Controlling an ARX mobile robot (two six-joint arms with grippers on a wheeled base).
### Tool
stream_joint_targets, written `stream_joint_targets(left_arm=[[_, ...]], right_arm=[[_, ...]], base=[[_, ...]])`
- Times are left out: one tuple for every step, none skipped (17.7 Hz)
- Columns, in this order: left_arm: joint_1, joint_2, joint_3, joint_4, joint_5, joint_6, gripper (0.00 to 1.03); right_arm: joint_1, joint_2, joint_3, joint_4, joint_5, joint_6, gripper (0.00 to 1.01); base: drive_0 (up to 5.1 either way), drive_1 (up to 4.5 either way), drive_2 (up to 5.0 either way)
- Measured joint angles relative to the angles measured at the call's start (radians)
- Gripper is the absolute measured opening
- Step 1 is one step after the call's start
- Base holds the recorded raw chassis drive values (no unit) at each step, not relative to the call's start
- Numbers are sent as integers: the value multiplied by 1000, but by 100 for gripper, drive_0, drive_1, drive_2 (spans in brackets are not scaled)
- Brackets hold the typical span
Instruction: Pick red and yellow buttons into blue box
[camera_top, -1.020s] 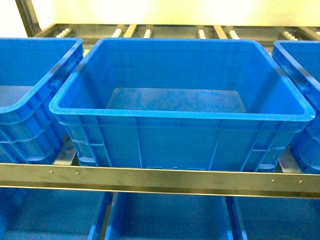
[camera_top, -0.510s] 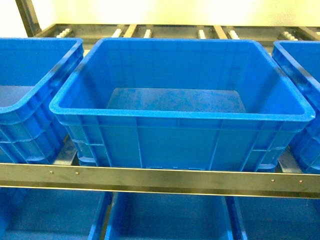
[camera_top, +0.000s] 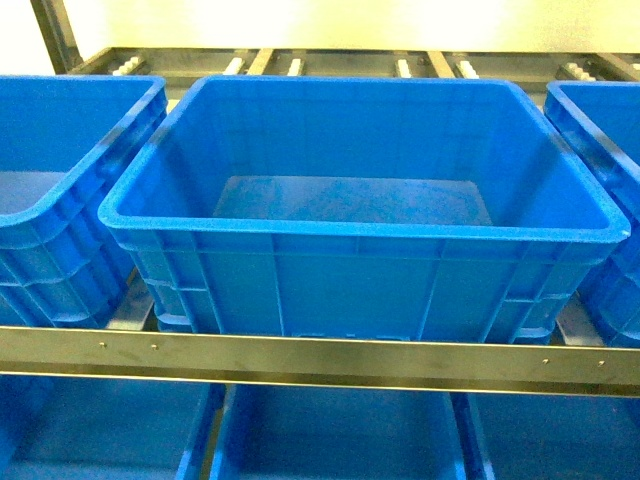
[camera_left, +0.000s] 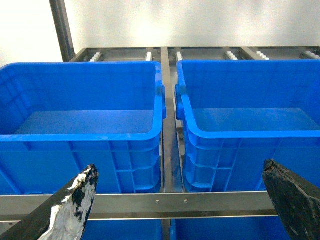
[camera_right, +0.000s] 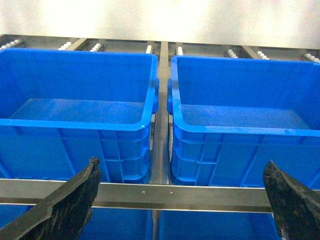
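Both the left gripper (camera_left: 180, 200) and the right gripper (camera_right: 182, 197) are being held wide apart, carrying nothing. Beyond them, the blue box (camera_top: 365, 235) is being shown bare-floored; no red or yellow buttons are being seen anywhere.

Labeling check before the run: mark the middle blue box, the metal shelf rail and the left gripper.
middle blue box (camera_top: 360, 238): head view, front rim.
metal shelf rail (camera_top: 320, 357): head view, front face, mid-span.
left gripper (camera_left: 180, 200): left wrist view, midway between the two open fingers.
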Motion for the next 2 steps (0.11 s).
stream_joint_targets(left_arm=[[0,0,0,0,0,0,98],[0,0,0,0,0,0,98]], right_arm=[[0,0,0,0,0,0,98],[0,0,0,0,0,0,98]], base=[[0,0,0],[0,0,0]])
